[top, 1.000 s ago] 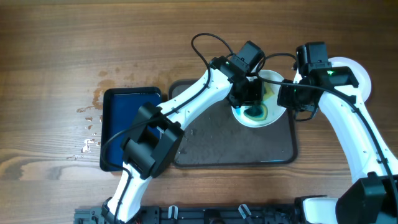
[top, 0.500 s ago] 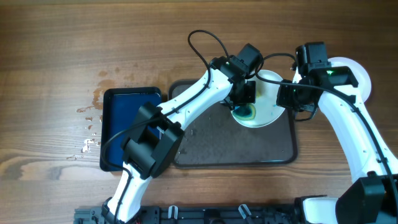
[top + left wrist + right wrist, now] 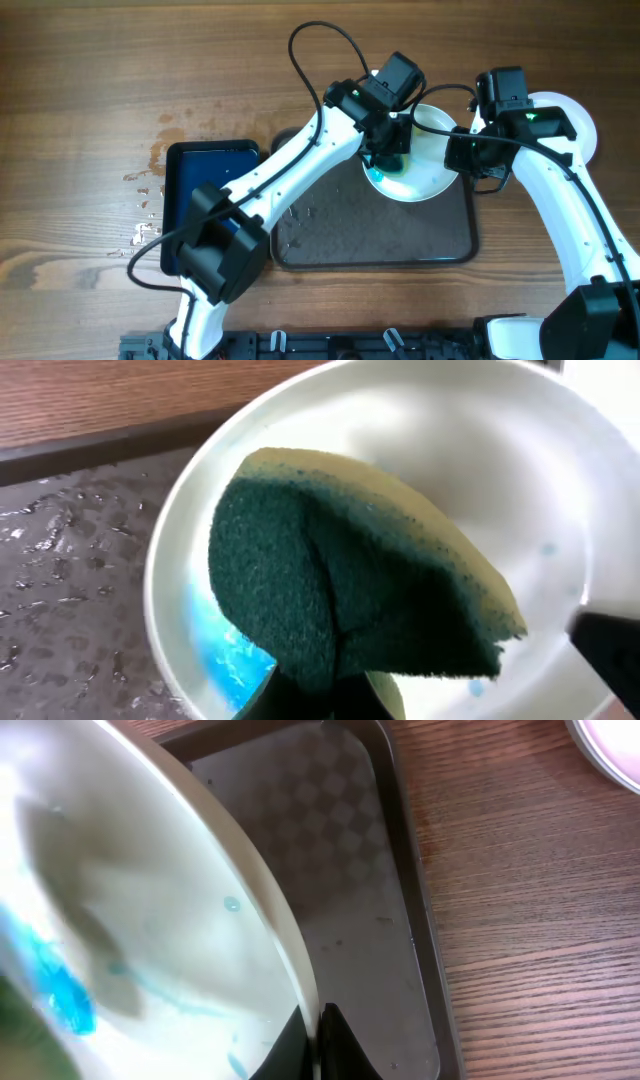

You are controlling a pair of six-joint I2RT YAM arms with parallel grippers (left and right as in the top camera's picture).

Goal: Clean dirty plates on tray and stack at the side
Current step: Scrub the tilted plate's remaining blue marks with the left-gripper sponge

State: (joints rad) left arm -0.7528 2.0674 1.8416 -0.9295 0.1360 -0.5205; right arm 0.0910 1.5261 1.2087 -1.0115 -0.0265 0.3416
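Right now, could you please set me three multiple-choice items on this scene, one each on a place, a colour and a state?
1. Where does the blue basin lie?
A) on the tray
B) on the table, at the tray's left
C) under the plate

2. What colour is the sponge face turned toward the left wrist camera?
A) red
B) white
C) dark green

3. How is the right claw?
A) shut on the plate's rim
B) open over the table
C) holding the sponge

Answers:
1 B, the overhead view shows it beside the tray's left edge.
2 C, a green scouring face backed by yellow foam.
3 A, it pinches the rim in the right wrist view.
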